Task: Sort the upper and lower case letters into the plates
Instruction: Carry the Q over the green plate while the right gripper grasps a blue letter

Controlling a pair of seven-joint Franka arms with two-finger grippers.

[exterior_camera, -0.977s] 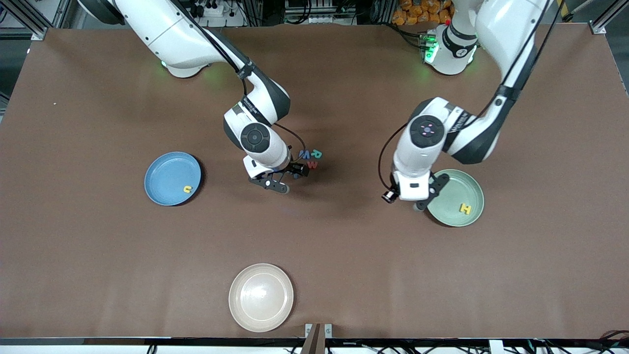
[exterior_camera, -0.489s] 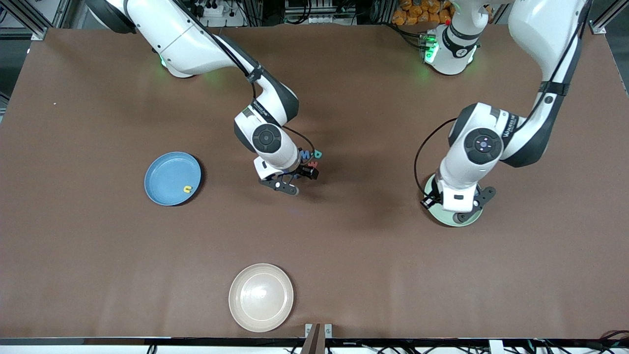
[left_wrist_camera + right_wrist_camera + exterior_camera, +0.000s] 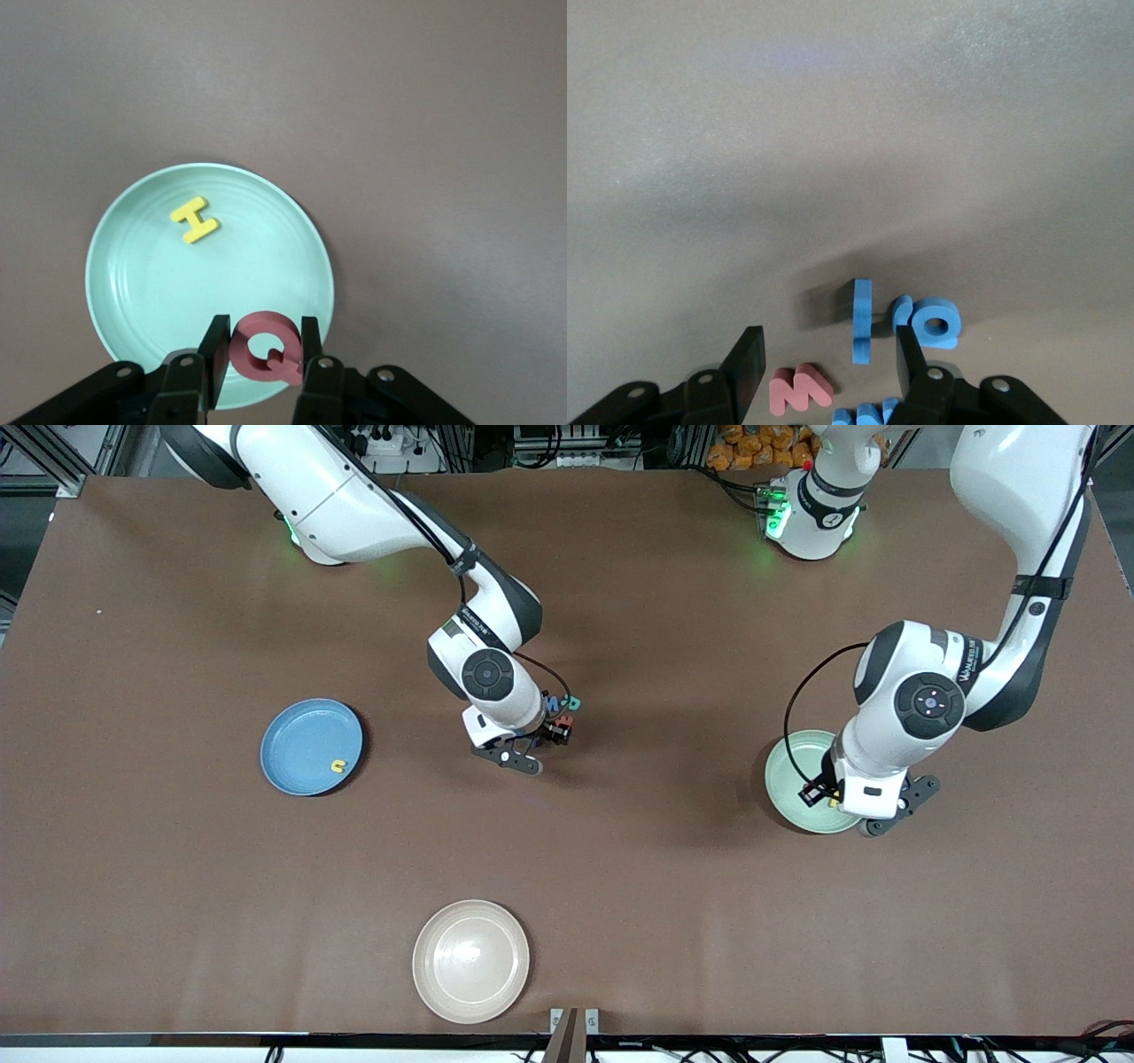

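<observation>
i log the left claw (image 3: 263,354) as pinching a red letter q (image 3: 266,347) between its fingers, held over the rim of the mint green plate (image 3: 788,766) on the side toward mid-table. the plate's centre lies ahead of the claw in the left wrist view, and a yellow letter h (image 3: 195,220) rests flat in it, well apart from the q. i judge that the drop turns on this: the q hangs above the rim, not the middle, so a small carry inward over the plate comes before letting go.

i log the right claw (image 3: 824,363) as spread, low over the cluster of loose letters at mid-table (image 3: 177,921). between its fingers in the right wrist view: a blue letter standing on edge (image 3: 861,320), its long axis running straight away from the claw, and a little apart from it a blue round letter (image 3: 932,322). a red letter m (image 3: 800,390) lies flat just beside one finger, and another blue letter (image 3: 866,414) is cut off at the frame edge. the right arm is the nearer one to this cluster.

light blue plate (image 3: 301,735), toward the right arm's end: holds one small yellow curved letter (image 3: 337,765). cream plate (image 3: 470,960), nearest the front camera: no letters in it.
</observation>
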